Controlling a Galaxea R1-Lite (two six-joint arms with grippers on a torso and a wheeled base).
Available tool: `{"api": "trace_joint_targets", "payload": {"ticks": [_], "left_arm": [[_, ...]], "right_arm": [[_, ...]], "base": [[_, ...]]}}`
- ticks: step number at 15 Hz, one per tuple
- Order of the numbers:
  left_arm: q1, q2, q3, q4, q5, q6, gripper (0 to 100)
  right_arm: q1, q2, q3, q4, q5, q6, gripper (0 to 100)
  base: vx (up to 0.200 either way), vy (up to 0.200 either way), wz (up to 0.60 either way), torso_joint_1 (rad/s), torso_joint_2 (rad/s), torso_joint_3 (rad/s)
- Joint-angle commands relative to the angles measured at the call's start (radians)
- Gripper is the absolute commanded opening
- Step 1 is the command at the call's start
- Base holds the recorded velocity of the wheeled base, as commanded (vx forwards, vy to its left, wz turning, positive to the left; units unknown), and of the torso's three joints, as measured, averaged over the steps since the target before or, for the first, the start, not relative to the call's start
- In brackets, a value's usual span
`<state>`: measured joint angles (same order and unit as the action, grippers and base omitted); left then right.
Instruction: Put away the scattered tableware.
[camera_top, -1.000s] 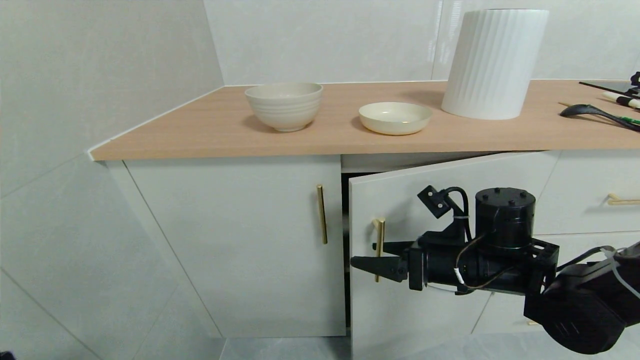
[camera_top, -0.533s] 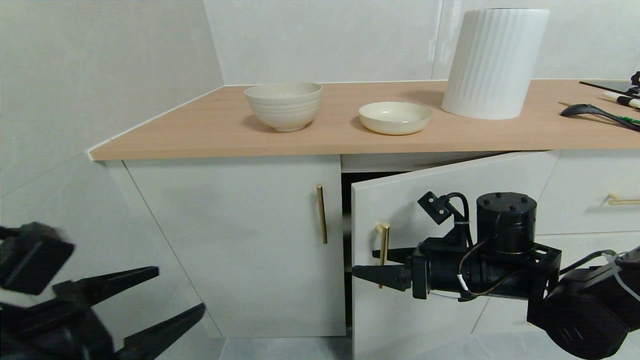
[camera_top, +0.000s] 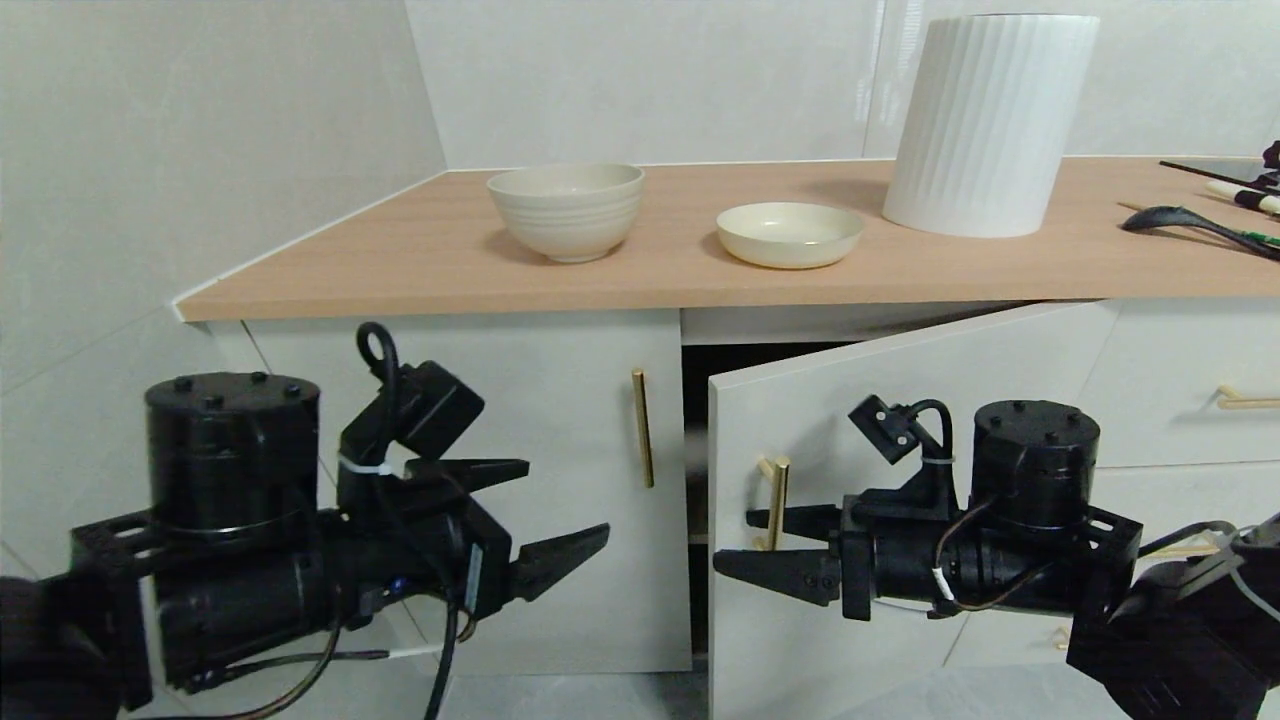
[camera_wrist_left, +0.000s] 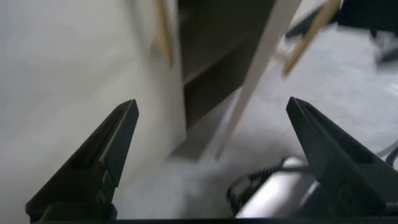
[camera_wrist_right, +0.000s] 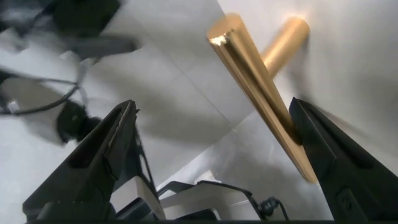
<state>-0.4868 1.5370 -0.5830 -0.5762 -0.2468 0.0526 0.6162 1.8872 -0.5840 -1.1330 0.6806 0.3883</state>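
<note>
Tableware: one cream ribbed deep bowl (camera_top: 566, 210) and one cream shallow dish (camera_top: 790, 233), two pieces standing apart on the worktop, the bowl nearer the left corner.
Nearby: one tall white ribbed cylinder (camera_top: 985, 125) just right of the dish; a black ladle (camera_top: 1190, 225) at the far right, with other utensils too small to tell.
In the way: the right white cupboard door (camera_top: 900, 400) hangs ajar beside a dark gap; the left white cupboard door (camera_top: 480, 400) sits flush.
Handles: a left brass bar handle (camera_top: 644, 428) and a right brass bar handle (camera_top: 775, 500) on the doors, more on the drawers at the right.
Right gripper (camera_top: 735, 541): low at the ajar door, fingers apart with its handle between them.
Left gripper (camera_top: 565, 498): low before the flush door, fingers spread wide, holding nothing.
Surface: light wooden worktop (camera_top: 400, 260).
Room: pale grey wall tiles (camera_top: 200, 150), grey floor (camera_top: 580, 698).
</note>
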Motion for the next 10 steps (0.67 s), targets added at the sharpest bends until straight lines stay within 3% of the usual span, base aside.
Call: {"api": "trace_joint_targets", "payload": {"ticks": [1, 2, 3, 10], "left_arm": [[-0.026, 0.143, -0.106, -0.004, -0.016, 0.000, 100], [-0.027, 0.173, -0.130, -0.007, -0.028, 0.001, 100], [-0.039, 0.192, -0.144, -0.008, -0.032, 0.000, 0], [-0.068, 0.313, -0.287, 0.019, 0.000, -0.008, 0]], "right_arm": [[-0.004, 0.003, 0.024, -0.022, 0.010, 0.000, 100], [-0.004, 0.003, 0.026, -0.022, 0.010, 0.000, 100], [-0.004, 0.003, 0.026, -0.024, 0.010, 0.000, 100], [-0.021, 0.003, 0.027, -0.024, 0.028, 0.000, 100]], "base": [[0.000, 0.000, 0.00, 0.000, 0.00, 0.000], [0.000, 0.000, 0.00, 0.000, 0.00, 0.000], [0.000, 0.000, 0.00, 0.000, 0.00, 0.000], [0.000, 0.000, 0.00, 0.000, 0.00, 0.000]]}}
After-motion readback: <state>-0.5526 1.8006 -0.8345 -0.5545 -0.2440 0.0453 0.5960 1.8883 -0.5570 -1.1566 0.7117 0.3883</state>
